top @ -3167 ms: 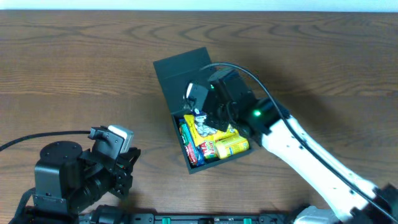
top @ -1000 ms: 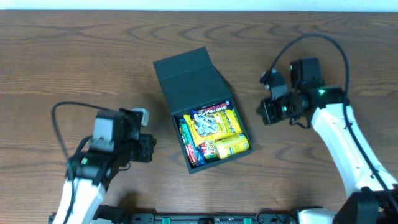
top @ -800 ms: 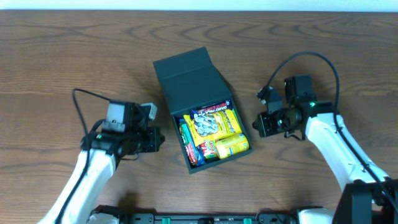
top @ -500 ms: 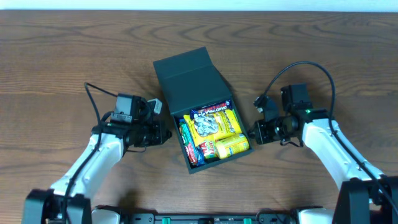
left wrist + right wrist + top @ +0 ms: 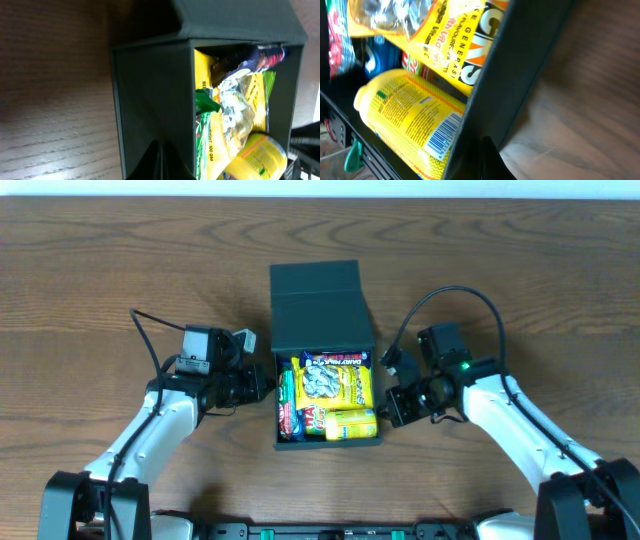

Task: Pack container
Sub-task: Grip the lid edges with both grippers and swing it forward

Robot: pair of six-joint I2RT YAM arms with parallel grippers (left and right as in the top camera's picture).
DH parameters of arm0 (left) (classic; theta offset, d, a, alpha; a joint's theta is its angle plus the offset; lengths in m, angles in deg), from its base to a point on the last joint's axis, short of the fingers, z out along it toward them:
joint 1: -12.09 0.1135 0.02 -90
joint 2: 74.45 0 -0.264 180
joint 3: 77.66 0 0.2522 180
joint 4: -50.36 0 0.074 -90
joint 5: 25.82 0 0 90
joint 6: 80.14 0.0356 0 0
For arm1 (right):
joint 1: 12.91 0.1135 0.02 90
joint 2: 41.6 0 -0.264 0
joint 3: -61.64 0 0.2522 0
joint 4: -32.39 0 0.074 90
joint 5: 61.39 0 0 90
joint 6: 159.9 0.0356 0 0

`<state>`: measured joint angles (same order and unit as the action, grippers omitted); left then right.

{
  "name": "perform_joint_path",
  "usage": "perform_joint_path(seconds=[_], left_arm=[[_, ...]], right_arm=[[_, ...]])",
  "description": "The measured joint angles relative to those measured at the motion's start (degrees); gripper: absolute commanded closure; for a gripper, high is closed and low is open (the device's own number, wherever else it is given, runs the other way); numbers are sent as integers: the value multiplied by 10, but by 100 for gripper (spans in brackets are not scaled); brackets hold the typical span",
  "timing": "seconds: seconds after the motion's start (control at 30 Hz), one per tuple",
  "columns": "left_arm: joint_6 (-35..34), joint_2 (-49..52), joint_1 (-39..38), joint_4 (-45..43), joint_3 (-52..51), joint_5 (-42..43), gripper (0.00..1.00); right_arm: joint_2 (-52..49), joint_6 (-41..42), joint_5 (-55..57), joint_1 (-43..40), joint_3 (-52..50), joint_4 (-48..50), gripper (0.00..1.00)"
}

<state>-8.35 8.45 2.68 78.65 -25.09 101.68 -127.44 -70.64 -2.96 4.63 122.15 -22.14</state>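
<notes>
Brown wood-grain surface fills the whole overhead view, and both white arms reach in from the 6 o'clock edge. The left arm comes up from 7 o'clock and the right arm from 5 o'clock. Dead centre sits the container, dark and boxy, squared up to the view. Its flap lid is thrown back toward 12 o'clock and the open compartment faces 6 o'clock. It's stuffed with snacks. A big yellow packet lies at the 3 o'clock side with a clear crinkly window in its front. A green packet stands along the 9 o'clock wall, and a yellow canister lies across the 5 o'clock corner. Now the claws: the left claw sits at 9 o'clock of the box, fingers pressed together and nosed against the outside wall, gripping nothing. The right claw mirrors it at 4 o'clock, also pressed together and empty, its tip right at the opposite wall.
</notes>
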Motion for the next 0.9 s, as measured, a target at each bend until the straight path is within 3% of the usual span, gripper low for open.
perform_joint_path(seconds=[0.57,0.77,0.9], left_arm=[[0,0,4,3,1,-7,94],[15,-2,6,70,35,-19,94],[33,-5,14,58,71,-19,94]], right_arm=[[0,31,6,18,0,-7,99],[2,40,-5,-41,0,36,99],[6,43,-28,-88,1,76,99]])
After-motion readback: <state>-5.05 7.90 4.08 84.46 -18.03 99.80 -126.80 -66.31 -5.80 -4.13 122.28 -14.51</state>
